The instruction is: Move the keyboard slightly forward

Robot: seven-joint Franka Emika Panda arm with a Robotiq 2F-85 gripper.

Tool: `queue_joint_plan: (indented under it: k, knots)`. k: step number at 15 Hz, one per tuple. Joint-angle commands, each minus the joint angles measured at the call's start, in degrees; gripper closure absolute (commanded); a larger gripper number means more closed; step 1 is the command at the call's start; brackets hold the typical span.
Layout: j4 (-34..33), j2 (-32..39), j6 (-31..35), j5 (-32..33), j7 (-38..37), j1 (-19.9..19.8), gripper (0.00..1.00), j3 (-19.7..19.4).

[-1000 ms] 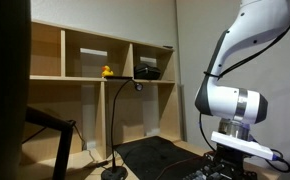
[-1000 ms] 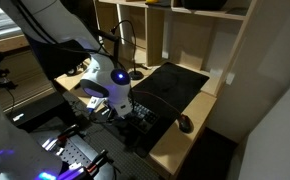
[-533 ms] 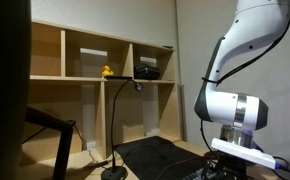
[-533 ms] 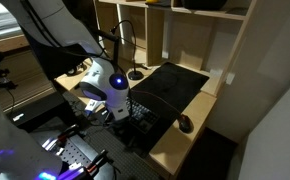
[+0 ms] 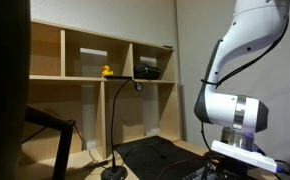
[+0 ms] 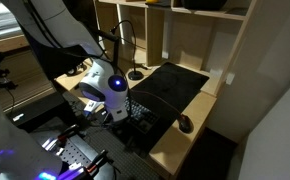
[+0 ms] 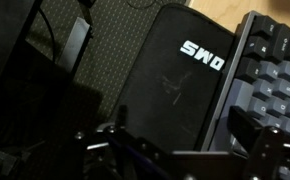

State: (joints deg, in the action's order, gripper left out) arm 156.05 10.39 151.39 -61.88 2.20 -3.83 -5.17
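The pale wooden shelf unit (image 5: 85, 78) fills the upper left of an exterior view, its flat boards forming square open cubbies. The arm (image 5: 233, 105) takes the right side of that view, smooth white rounded shells with a grey cylindrical joint. In an exterior view from above, it (image 6: 103, 82) bends low over the left centre of the frame. Under it the light wood-grain desk (image 6: 185, 143) runs towards the lower right.

A plain black rectangular mat (image 6: 170, 85) lies flat on the desk in the middle of the frame. In the wrist view its matte surface (image 7: 170, 80) shows faint scuffs and white block letters near the upper centre.

The keyboard (image 7: 275, 80) sits along the right edge of the wrist view, just beside the mat, with rows of small square grey-blue keys in a dark frame. From above, it (image 6: 145, 122) shows below centre, partly hidden by the arm.

The gripper (image 7: 180, 150) enters at the bottom of the wrist view. Its dark metal fingers (image 7: 255, 135) stand wide apart with nothing clasped between them; the right-hand one hangs over the keyboard's near edge, though contact cannot be judged.

A thin black gooseneck stand (image 5: 113, 172) with a round base stands at lower centre. A small rounded dark mouse (image 6: 185, 123) lies right of the keyboard. A tiny yellow duck (image 5: 107, 72) perches on a shelf board.
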Motion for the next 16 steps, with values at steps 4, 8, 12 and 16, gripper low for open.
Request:
queue_joint_plan:
  k: [4, 8, 12, 16]
  knots:
    - [0.4, -0.5, 0.0, -1.8, 0.6, 0.1, 0.0, 0.3]
    - [0.3, -0.5, 0.0, -1.8, 0.6, 0.1, 0.0, 0.3]
    - [-16.8, 10.9, -4.8, 9.4, -3.8, -5.0, 0.0, -4.2]
    - [-30.0, 17.4, -16.5, 15.8, -7.8, -9.7, 0.0, -5.8]
